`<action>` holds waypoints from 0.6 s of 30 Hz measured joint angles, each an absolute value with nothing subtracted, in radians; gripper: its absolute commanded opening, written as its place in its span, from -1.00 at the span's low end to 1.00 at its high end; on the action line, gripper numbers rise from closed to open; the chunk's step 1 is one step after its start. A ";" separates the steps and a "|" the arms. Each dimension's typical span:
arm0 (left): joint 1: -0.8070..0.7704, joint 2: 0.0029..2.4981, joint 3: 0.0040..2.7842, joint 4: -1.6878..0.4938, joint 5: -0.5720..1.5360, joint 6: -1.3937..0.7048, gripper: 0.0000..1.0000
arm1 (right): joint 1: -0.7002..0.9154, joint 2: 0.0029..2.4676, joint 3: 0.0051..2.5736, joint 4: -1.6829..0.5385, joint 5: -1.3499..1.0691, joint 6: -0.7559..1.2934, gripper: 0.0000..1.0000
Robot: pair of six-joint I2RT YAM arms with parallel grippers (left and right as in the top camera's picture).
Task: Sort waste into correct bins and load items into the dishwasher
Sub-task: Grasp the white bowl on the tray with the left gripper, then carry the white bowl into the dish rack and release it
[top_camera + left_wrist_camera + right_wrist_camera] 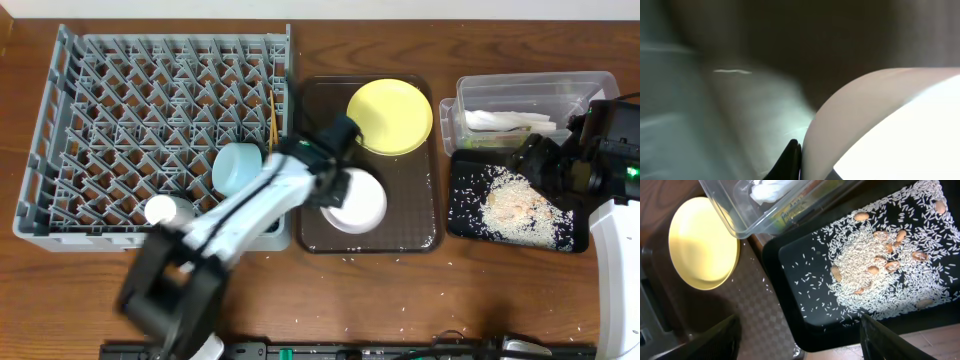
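Observation:
My left gripper [335, 182] is shut on the rim of the white bowl [358, 205] over the dark brown serving tray [420, 235]. The blurred left wrist view shows a finger [792, 160] against the bowl's wall [875, 120]. The yellow plate [390, 115] lies on the same tray. The light blue bowl [238, 167], white cup [165, 208] and chopsticks [272, 120] sit in the grey-blue dish rack [45, 110]. My right gripper [797, 332] is open and empty above the black tray [805, 255] of rice [865, 260]. Napkins [505, 120] lie in the clear tub [530, 88].
Loose rice grains are scattered on the wooden table around the black tray [462, 215] and in front of the brown tray. The clear tub [755, 210] overlaps the black tray's far edge. The yellow plate [702, 245] shows left of it.

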State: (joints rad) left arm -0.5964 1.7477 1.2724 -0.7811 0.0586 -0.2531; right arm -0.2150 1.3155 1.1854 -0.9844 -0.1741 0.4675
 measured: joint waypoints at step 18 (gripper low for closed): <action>-0.286 1.458 1.289 -0.836 -1.196 0.042 -0.85 | -0.215 1.316 1.185 -0.983 -0.175 0.467 0.47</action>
